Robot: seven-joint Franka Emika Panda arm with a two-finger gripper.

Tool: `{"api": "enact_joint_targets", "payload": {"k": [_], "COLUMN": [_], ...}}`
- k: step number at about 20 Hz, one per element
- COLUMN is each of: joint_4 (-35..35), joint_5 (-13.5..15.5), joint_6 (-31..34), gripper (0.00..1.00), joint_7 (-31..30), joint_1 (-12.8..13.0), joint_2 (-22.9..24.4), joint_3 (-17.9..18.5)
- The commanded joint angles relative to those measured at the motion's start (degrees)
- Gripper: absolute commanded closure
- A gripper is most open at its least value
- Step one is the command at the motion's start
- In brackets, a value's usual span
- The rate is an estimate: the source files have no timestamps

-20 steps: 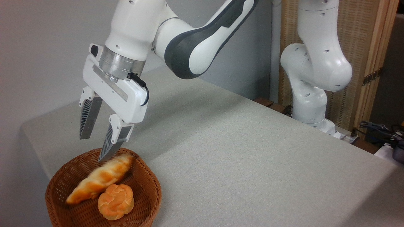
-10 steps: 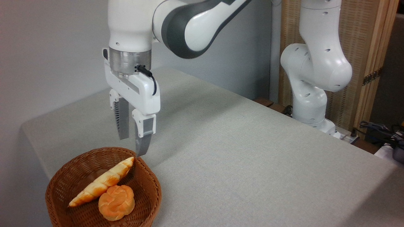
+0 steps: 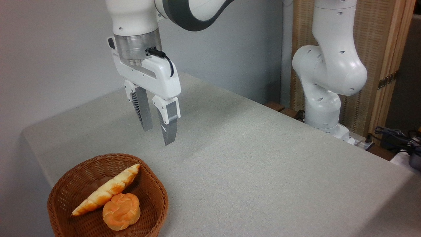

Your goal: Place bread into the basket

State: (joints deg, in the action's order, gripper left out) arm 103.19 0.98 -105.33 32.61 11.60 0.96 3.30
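The long golden-tan bread lies slanted inside the round brown wicker basket at the lower left, one pointed end leaning on the far rim. My gripper hangs open above the table, up and to the right of the basket, with nothing between its fingers and well apart from the bread.
A small round orange bun sits in the basket against the bread's lower side. The arm's white base stands at the table's far right edge, with cables beyond it. The table's left edge runs close by the basket's left side.
The bread dropped from the fingers and settled in the basket. The gripper has since lifted and swung to the right, away from the basket.
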Motion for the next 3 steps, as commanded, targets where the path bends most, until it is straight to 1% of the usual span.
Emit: {"api": "enact_joint_targets", "payload": {"k": [1,3], "joint_4": [-0.5,-0.6], "joint_5": [-0.3,-0.2], "joint_6": [1.4,1.4], "gripper": [0.0,0.0], "joint_7": [-1.7,-1.4], "joint_1": [0.4,0.4], "joint_2": [0.5,0.5], "joint_3": [1.1,1.2]}}
